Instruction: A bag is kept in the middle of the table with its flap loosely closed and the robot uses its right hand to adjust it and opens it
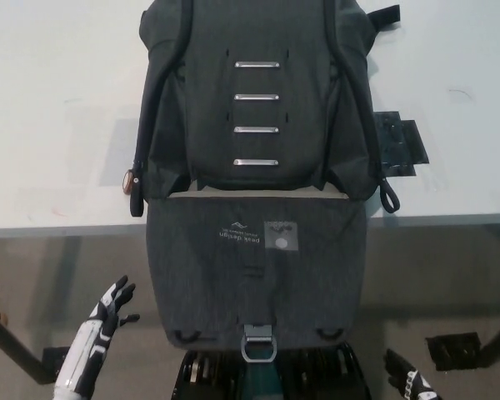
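Backpack [258,108] lies mid-tabletop [58,108], its flap [257,275] hanging open over the near edge, metal clasp [259,343] at the bottom. Opening looks done. Right robot hand [404,382] sits low at lower right, apart from the flap, grip impossible to tell; left robot hand [112,304] rests released, fingers spread. Next: probably only retreat.
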Available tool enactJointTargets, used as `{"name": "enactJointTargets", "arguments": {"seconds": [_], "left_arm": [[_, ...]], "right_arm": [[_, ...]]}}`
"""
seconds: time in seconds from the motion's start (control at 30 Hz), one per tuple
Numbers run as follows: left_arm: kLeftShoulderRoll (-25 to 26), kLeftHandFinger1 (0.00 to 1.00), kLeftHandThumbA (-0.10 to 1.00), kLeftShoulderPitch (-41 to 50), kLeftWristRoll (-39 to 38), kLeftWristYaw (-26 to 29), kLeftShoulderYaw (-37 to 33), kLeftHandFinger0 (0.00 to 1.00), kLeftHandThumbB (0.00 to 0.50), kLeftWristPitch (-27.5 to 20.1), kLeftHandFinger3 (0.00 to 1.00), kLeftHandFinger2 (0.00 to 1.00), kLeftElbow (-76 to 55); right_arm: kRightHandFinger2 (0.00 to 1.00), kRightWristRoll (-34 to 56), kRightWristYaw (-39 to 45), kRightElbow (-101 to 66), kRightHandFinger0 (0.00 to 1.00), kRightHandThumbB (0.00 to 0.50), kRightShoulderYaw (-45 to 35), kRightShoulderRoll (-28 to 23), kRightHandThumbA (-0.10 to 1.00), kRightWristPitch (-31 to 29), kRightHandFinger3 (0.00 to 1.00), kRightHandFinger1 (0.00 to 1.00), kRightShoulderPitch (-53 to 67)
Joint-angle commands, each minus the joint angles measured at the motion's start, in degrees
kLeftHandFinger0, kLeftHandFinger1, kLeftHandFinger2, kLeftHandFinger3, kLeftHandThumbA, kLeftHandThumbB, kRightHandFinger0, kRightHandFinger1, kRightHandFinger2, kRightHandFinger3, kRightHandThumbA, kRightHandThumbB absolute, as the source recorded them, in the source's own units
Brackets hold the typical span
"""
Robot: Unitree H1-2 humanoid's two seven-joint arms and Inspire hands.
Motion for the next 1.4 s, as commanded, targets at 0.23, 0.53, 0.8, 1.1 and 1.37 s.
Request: {"name": "enactJointTargets", "arguments": {"seconds": [0.23, 0.53, 0.8, 1.1, 1.37], "left_arm": [[1.04, 1.00, 1.00, 3.23, -1.23, 1.27, 2.58, 0.87, 0.500, -2.32, 1.00, 1.00, 0.73], [0.57, 0.99, 1.00, 2.44, -1.06, 1.43, 2.81, 0.85, 0.500, -2.32, 1.00, 1.00, 1.30], [0.27, 0.98, 1.00, 2.67, -1.13, 1.69, 3.03, 0.85, 0.500, -2.32, 1.00, 1.00, 1.57], [0.76, 0.97, 1.00, 2.17, -1.10, 1.82, 3.48, 0.84, 0.500, -2.32, 1.00, 0.98, 2.61], [0.34, 0.95, 1.00, 5.46, -1.80, 1.05, 3.40, 0.86, 0.500, -2.32, 1.00, 0.96, 1.73]], "right_arm": [[1.00, 11.45, 0.90, -2.69, 1.00, 0.260, -4.08, 2.49, 1.00, -7.89, 1.00, 1.00, -0.38], [1.00, 10.00, 0.39, -0.33, 1.00, 0.241, -4.29, 1.97, 1.00, -8.80, 1.00, 1.00, -3.27], [1.00, 9.47, 0.44, 0.89, 1.00, 0.237, -4.41, 1.64, 1.00, -9.93, 1.00, 1.00, -3.90], [1.00, 9.37, 0.87, 1.92, 1.00, 0.252, -3.84, 1.59, 1.00, -9.29, 1.00, 1.00, -5.62], [1.00, 10.20, 1.88, 1.42, 1.00, 0.247, -3.05, 0.97, 0.99, -8.52, 1.00, 1.00, -3.64]]}}
